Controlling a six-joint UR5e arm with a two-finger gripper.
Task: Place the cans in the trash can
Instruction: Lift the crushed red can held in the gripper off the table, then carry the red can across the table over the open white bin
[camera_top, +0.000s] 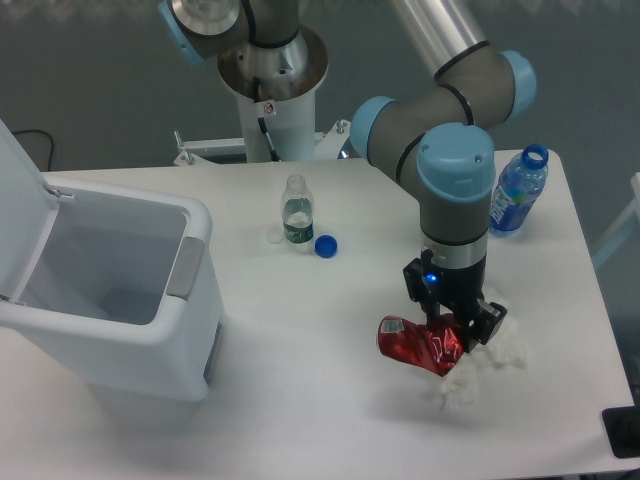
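We have the can (418, 345) pinched at its right end, so the step in hand, as we judge it, is the carry to the bin (190, 350) at the left of the table (300, 400). The can looks lifted, hanging level with a faint shadow on the table beneath it, though we cannot be sure it is quite free of the tissue (480, 365) just behind and below it. To do this well we should rise enough to clear the bin's near wall, then travel left over the bare front of the table, keeping away from the small bottle (296, 210) and the blue cap (325, 246) farther back. The lid stands open, so we can go straight in; we should let go only when the whole can, not just the fingers, is over the opening, since most of it sticks out leftward from the grip.

The fingers (458, 335) are about half open and clamped across the can's crumpled end. Held so far off centre, it could swing or slip, so a smooth, unhurried move seems wise.
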